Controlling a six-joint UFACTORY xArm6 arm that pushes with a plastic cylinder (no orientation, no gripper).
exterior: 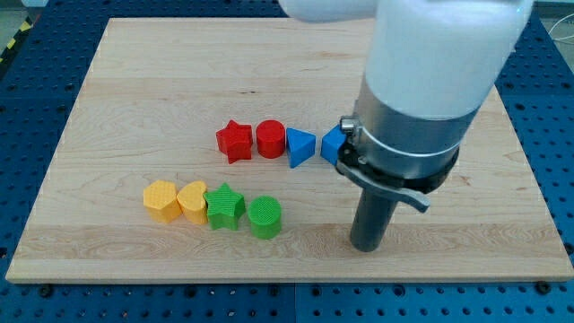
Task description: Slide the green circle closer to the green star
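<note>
The green circle (265, 217) lies at the lower middle of the wooden board (134, 90). The green star (225, 206) sits just to its left, with a thin gap or light contact between them; I cannot tell which. My tip (366, 246) rests on the board to the right of the green circle, about a hand's width away, touching no block. The arm's white and grey body (421, 90) rises from it toward the view's top right.
A yellow heart (192, 201) and a yellow hexagon (161, 200) stand in a row left of the green star. Above them run a red star (235, 141), a red circle (271, 139), a blue triangle (300, 147) and a blue block (333, 144), partly hidden by the arm.
</note>
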